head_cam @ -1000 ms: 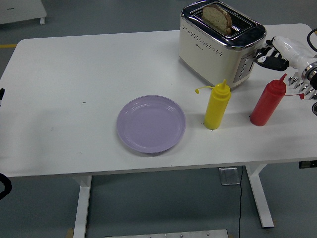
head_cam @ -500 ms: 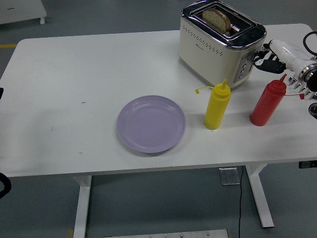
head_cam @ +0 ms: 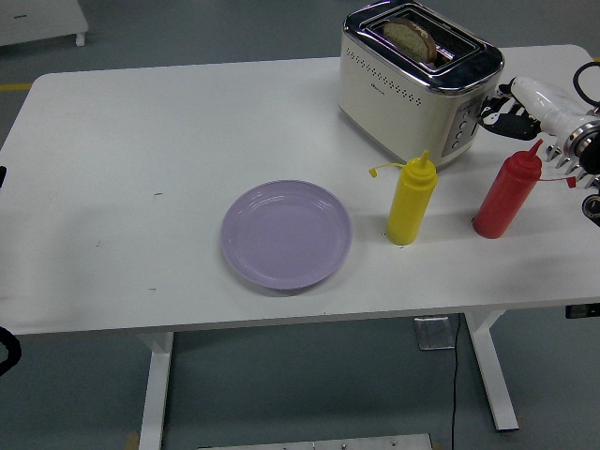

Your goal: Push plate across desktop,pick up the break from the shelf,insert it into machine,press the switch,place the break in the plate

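Note:
A cream and chrome toaster (head_cam: 417,84) stands at the table's back right, with a slice of brown bread (head_cam: 409,36) sunk low in its slot. My right hand (head_cam: 506,110) reaches in from the right edge, its dark fingers against the toaster's right end by the lever and buttons; it holds nothing. A lilac plate (head_cam: 286,233) lies empty near the table's front middle. My left hand is out of sight.
A yellow squeeze bottle (head_cam: 411,199) stands just in front of the toaster. A red squeeze bottle (head_cam: 506,191) stands to its right, right below my right hand. The white table (head_cam: 141,141) reaches to the left edge.
The bread has dropped lower into the toaster slot. My right hand has shifted slightly down along the toaster's right end.

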Controlling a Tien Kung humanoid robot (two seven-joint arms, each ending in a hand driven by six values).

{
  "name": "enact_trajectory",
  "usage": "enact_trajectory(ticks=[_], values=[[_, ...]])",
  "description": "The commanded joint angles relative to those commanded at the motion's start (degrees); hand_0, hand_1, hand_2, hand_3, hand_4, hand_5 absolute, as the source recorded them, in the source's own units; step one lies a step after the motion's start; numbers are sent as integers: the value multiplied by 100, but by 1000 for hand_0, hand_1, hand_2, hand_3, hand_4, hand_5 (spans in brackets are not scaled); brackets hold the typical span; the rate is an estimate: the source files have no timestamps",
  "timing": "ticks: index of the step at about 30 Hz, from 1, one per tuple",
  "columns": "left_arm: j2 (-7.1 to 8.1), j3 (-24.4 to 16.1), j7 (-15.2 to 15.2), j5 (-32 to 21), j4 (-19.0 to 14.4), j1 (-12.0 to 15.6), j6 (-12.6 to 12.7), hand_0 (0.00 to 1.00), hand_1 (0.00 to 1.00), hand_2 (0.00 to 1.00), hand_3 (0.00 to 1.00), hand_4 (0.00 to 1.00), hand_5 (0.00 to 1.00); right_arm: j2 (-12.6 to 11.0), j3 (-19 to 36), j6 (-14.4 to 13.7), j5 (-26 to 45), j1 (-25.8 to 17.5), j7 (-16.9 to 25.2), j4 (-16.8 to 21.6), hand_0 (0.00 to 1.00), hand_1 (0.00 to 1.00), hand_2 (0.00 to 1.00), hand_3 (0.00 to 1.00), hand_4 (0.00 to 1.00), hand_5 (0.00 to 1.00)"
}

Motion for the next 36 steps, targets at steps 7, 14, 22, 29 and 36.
enact_trajectory(ticks=[7,14,22,29,36], values=[[1,-1,-2,-2,-2,0,0,841,886,941,801,627,998,28,-35,6,12,4,10,-63,430,484,573,511,303,696],[-1,-2,-4,-4,-2,2,2,841,885,939,801,628,998,51,-66,9,31,-2,22,-94,430,484,571,510,299,702],[-2,10,-5,-4,-8,9,2,841,886,939,801,628,998,86,-107,7,49,-49,32,-144,429,484,570,509,284,701],[-3,8,-7,-4,-9,21,3,839,884,939,800,628,998,92,-86,-2,42,-71,31,-171,428,482,569,508,279,701],[-5,14,-9,-4,-6,34,3,839,884,937,799,628,998,102,36,-90,-8,-104,42,-174,428,481,569,509,277,701]])
